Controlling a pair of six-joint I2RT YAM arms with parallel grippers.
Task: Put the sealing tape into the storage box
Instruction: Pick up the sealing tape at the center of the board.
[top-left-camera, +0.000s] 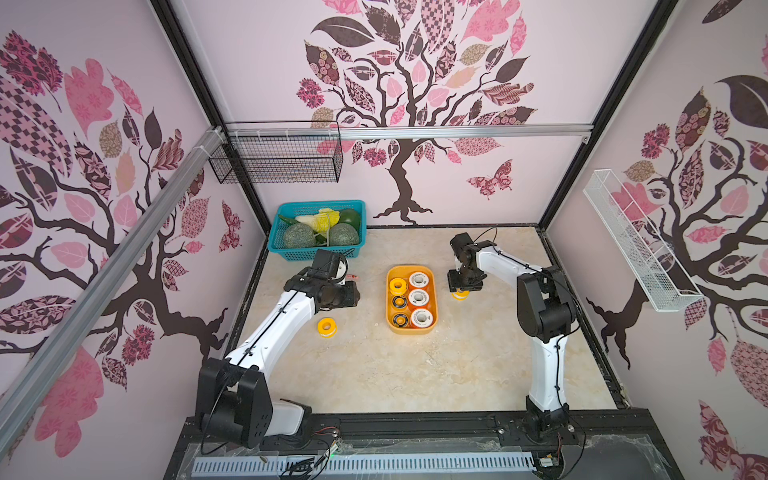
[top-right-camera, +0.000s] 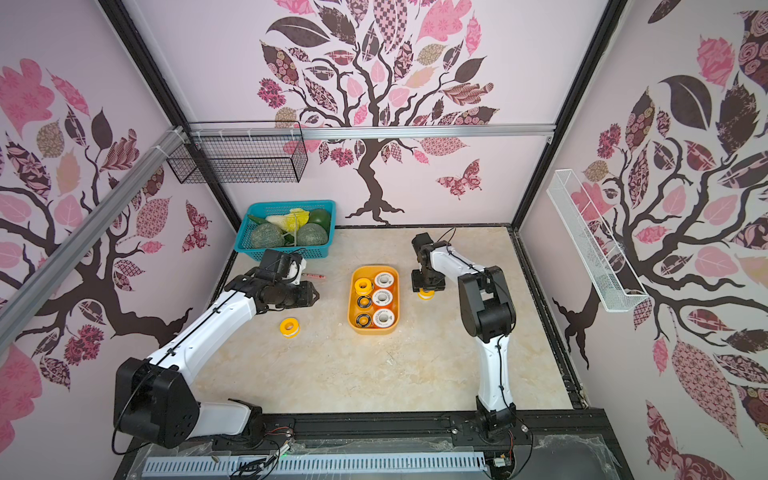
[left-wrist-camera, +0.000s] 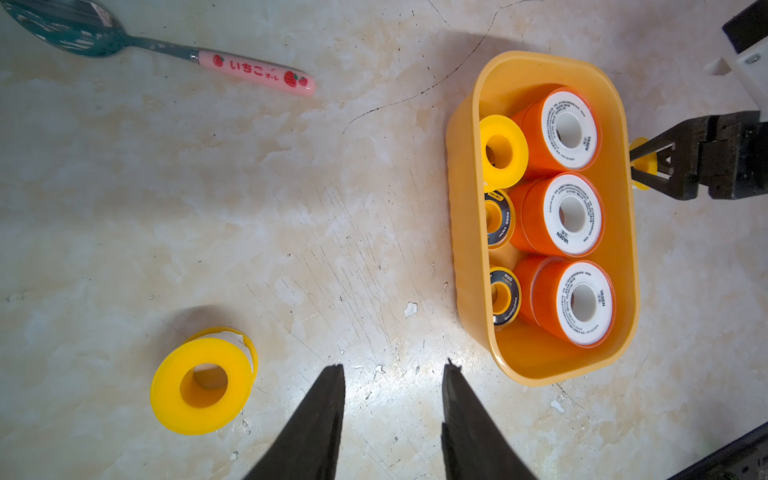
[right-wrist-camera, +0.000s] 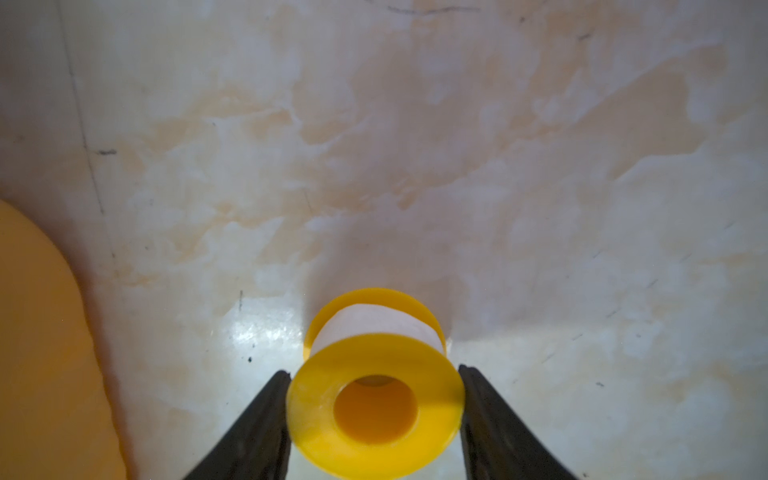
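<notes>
Six spools of sealing tape (left-wrist-camera: 559, 235) are being held by the storage box (left-wrist-camera: 461, 257); two are being left out. One yellow spool (right-wrist-camera: 436, 415) just beside it is being straddled by the right gripper (right-wrist-camera: 374, 369), though whether it is pinched cannot be told; the left gripper (left-wrist-camera: 394, 363) is being held parted, empty, near the other spool (left-wrist-camera: 174, 386).

Open tabletop (top-left-camera: 374, 374) between storage box (top-left-camera: 411, 331) and loose yellow spool (top-left-camera: 327, 327); box packed with six spools (top-left-camera: 418, 298); teal basket (top-left-camera: 316, 249) far-left.

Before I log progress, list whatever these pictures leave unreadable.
Right tool on the yellow spool: contact too close to call in the right wrist view; right arm covers it in both top views.
Spoon bowl: left arm hides it in both top views.
Storage box floor: stored spools cover it.
</notes>
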